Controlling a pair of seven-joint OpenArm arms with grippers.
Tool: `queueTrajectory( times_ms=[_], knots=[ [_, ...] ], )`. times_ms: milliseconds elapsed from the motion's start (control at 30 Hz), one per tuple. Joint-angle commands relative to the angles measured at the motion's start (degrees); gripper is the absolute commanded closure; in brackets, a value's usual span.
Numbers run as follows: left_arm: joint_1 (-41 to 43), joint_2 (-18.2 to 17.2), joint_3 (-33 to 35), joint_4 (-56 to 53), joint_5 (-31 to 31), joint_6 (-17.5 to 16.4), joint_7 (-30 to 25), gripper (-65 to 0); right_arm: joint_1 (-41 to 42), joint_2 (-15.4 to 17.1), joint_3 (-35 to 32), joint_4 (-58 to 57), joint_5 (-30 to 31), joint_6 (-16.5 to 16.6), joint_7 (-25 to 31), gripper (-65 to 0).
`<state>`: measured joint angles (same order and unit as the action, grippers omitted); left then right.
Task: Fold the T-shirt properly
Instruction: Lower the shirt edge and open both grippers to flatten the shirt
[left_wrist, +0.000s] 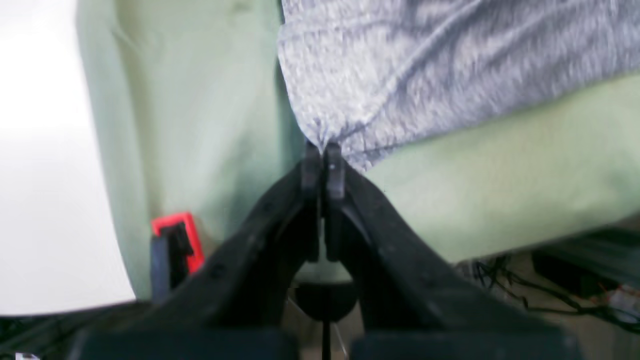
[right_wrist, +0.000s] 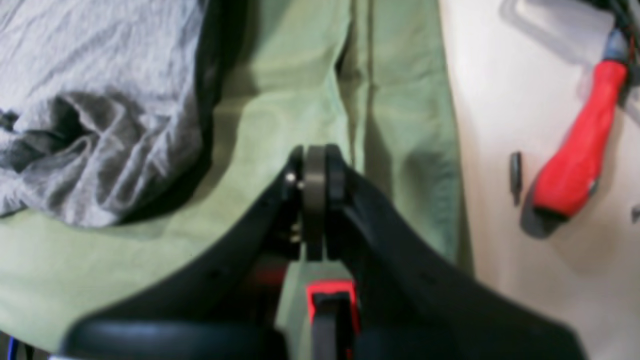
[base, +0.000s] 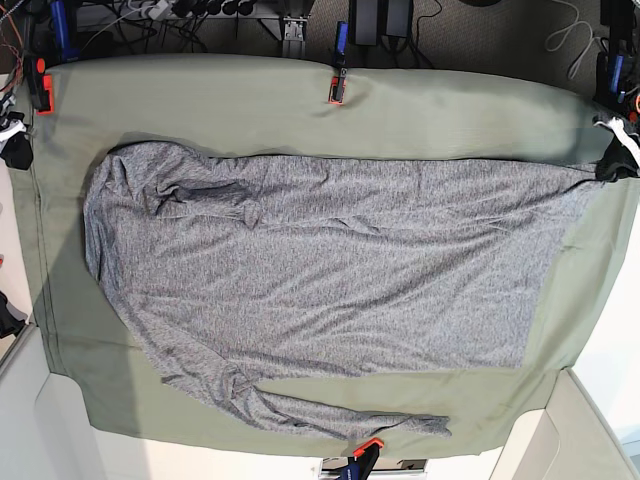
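Heather-grey long-sleeved knit T-shirt (base: 320, 260) lies spread on olive-green cloth (base: 250, 105), one corner pinched in clenched left gripper (left_wrist: 325, 150); right gripper (right_wrist: 315, 165) appears closed on nothing, though blurred; with so little fabric gripped, tugging could slip that corner free.

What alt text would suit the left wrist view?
The left gripper, jaws shut, pinches a corner of the heather-grey T-shirt, which stretches away over the olive-green cloth. An orange clamp grips that cloth at lower left.
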<state>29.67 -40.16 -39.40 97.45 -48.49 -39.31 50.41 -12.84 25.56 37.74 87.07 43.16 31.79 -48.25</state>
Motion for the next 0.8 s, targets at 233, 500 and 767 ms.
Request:
queueTrajectory(
  times_ms=[233, 500, 767],
  knots=[
    [1.3, -1.4, -0.8, 0.7, -0.6, -0.7, -1.7, 0.0, -2.0, 1.4, 0.5, 1.0, 2.0, 0.2, 1.1, 0.0],
    [1.3, -1.4, -0.8, 0.7, -1.0, -0.7, -2.6, 0.0, 0.1, 0.1, 0.4, 1.0, 7.0, 1.0, 1.1, -8.1],
    [1.1, -0.8, -0.7, 0.7, -3.2, -0.7, -2.6, 0.0, 2.1, -3.9, -1.6, 1.0, 7.6, 1.0, 1.1, -34.5]
  ],
)
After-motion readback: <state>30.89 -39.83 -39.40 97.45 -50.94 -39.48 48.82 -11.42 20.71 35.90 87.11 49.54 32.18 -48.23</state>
